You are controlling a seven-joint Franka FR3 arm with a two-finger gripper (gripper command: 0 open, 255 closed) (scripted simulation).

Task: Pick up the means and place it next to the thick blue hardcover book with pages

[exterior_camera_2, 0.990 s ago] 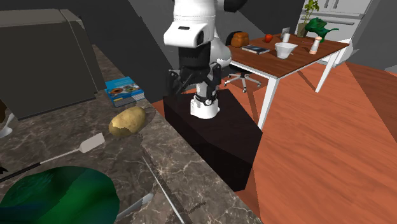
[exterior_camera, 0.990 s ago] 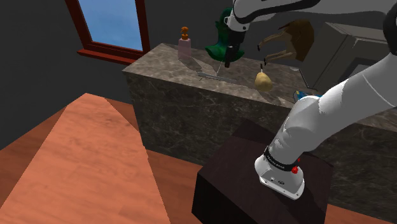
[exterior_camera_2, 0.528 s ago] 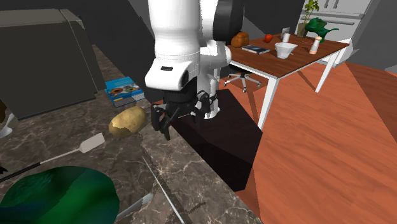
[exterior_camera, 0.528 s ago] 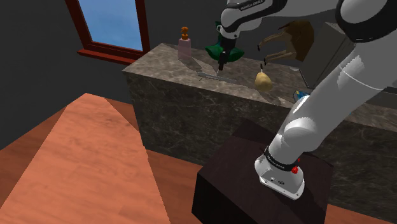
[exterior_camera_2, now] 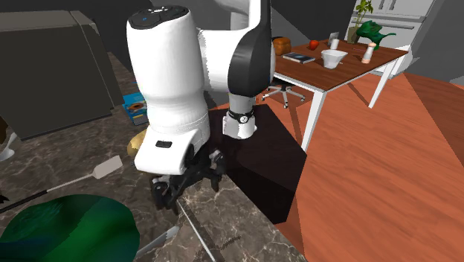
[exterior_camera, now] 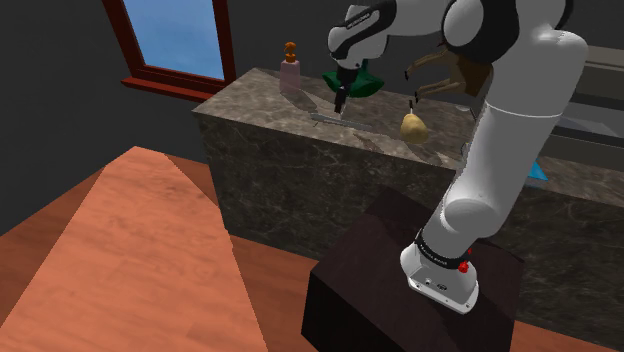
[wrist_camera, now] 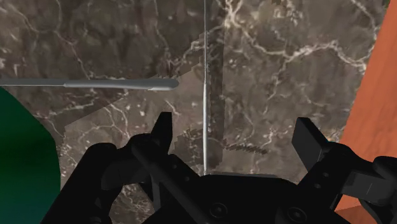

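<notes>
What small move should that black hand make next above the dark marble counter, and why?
Probably lower straight down. The black hand is open above the dark marble counter, and the thin pale grey rod lies between its fingers, untouched. Dropping would likely bring a finger to either side of the rod, ready to close on it.

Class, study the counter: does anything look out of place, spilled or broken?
Nothing is spilled or broken. A potato lies loose on the counter near a blue book, an odd pairing.
</notes>
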